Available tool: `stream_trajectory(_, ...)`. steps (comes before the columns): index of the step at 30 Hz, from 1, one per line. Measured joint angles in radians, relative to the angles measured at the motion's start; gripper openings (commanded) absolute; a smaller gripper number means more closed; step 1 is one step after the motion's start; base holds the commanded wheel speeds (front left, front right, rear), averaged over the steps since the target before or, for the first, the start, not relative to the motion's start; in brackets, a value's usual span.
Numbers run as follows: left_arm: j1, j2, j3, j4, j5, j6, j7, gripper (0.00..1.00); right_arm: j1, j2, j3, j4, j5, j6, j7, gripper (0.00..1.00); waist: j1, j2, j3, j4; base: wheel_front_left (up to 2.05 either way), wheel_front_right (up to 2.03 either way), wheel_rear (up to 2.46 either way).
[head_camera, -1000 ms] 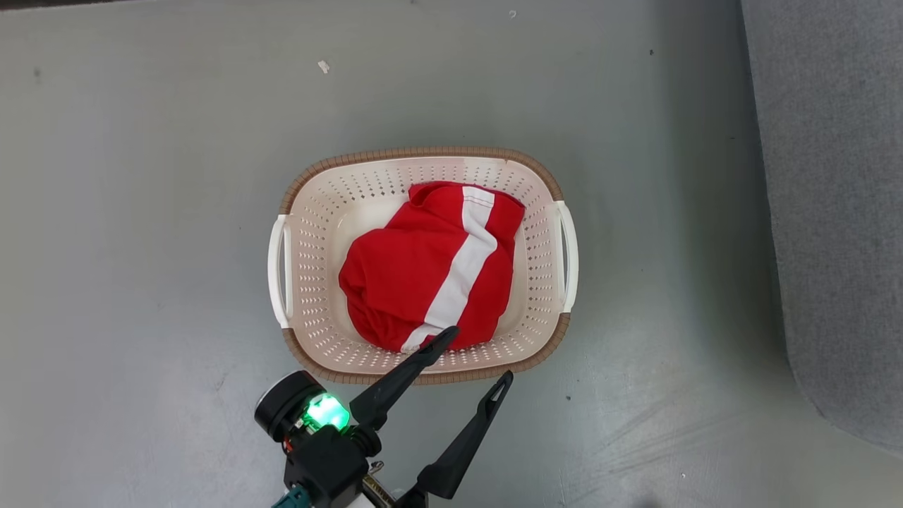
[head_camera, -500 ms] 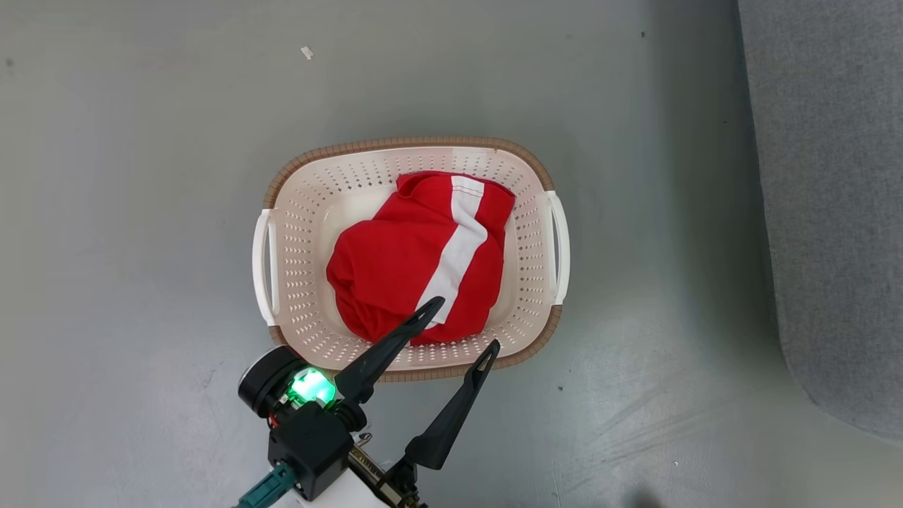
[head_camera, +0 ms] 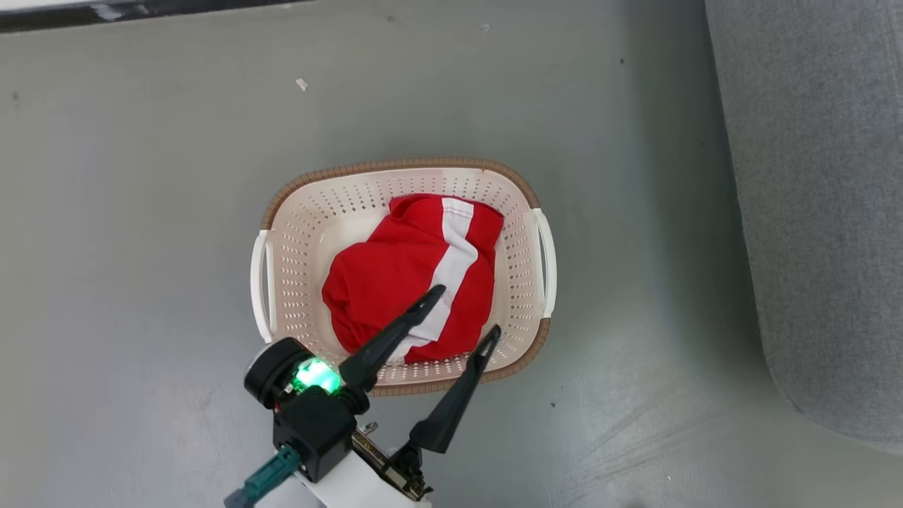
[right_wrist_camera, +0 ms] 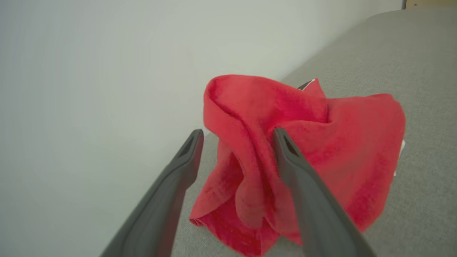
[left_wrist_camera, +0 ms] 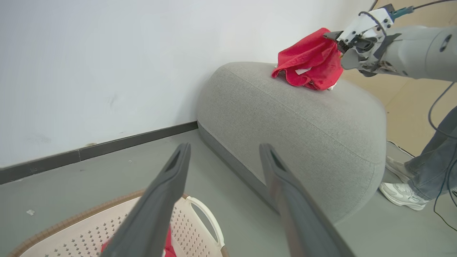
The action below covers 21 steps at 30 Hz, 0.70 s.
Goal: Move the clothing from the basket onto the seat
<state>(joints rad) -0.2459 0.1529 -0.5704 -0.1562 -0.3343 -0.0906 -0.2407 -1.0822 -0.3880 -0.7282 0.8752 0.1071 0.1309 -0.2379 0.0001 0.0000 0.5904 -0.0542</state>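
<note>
The cream basket (head_camera: pixel 296 233) stands on the grey floor with red clothing (head_camera: pixel 384 282), crossed by a broad white stripe, bundled inside. My left gripper (head_camera: pixel 466 310) hangs open over the basket's near side, one fingertip above the stripe, the other just inside the rim. From the left wrist, the open left gripper (left_wrist_camera: pixel 225 148) looks past the basket (left_wrist_camera: pixel 201 217) toward the seat (left_wrist_camera: pixel 303 121). A second red garment (left_wrist_camera: pixel 309 60) lies crumpled on the seat's top, at my right gripper (left_wrist_camera: pixel 334 35). My right gripper (right_wrist_camera: pixel 237 135) is open, a fold of that garment (right_wrist_camera: pixel 339 142) between its fingers.
The grey seat (head_camera: pixel 811 212) runs along the right edge of the head view. A pale wall with a dark skirting (left_wrist_camera: pixel 107 148) stands behind the basket. A person's leg and white shoe (left_wrist_camera: pixel 401 192) are beside the seat's far end, with cables hanging nearby.
The head view has shifted. Relative to the basket, my open left gripper has reached further in: its outer fingertip was outside the near rim and now sits inside it.
</note>
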Motion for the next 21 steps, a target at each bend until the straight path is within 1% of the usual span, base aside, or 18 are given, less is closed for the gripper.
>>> stream_trajectory(1,0.0,0.0,0.0,0.0,0.0,0.0,0.0,1.0,0.0,0.0,0.0,0.0,0.0,0.0,0.0,1.0,0.0,0.0,0.0,0.0,0.0,0.0,0.0)
stream_trajectory(5,-0.009,-0.005,0.023,0.018,-0.01,0.0,-0.007,1.0,0.059,0.053,0.057,-0.011,0.027,0.0,-0.01,1.0,0.0,0.0,-0.024,-0.002,0.0,0.0,0.0)
stream_trajectory(10,-0.01,-0.022,0.058,0.042,-0.026,0.009,-0.007,1.0,0.129,0.116,0.132,-0.063,0.073,0.0,-0.01,1.0,0.0,0.0,-0.06,-0.004,0.0,0.0,0.0)
stream_trajectory(12,-0.01,-0.028,0.076,0.053,-0.035,0.013,-0.008,1.0,0.164,0.143,0.161,-0.092,0.086,0.0,-0.014,1.0,0.0,0.0,-0.076,-0.005,0.0,0.0,0.0)
stream_trajectory(13,-0.01,-0.029,0.09,0.066,-0.042,0.019,-0.009,1.0,0.204,0.169,0.19,-0.124,0.097,0.0,-0.018,1.0,0.0,0.0,-0.093,-0.005,0.0,0.0,0.0)
stream_trajectory(14,-0.009,-0.031,0.098,0.072,-0.046,0.019,-0.009,1.0,0.224,0.181,0.202,-0.151,0.1,0.0,-0.018,1.0,0.0,0.0,-0.102,-0.005,0.0,0.0,0.0)
stream_trajectory(18,-0.008,-0.036,0.123,0.096,-0.06,0.027,-0.009,1.0,0.282,0.214,0.256,-0.253,0.111,0.0,-0.018,1.0,-0.0001,0.0,-0.138,-0.004,0.0,0.0,0.0)
stream_trajectory(21,-0.003,-0.045,0.146,0.111,-0.065,0.033,-0.009,1.0,0.337,0.248,0.298,-0.295,0.129,0.0,-0.018,1.0,0.0,0.0,-0.167,-0.003,0.0,0.0,0.0)
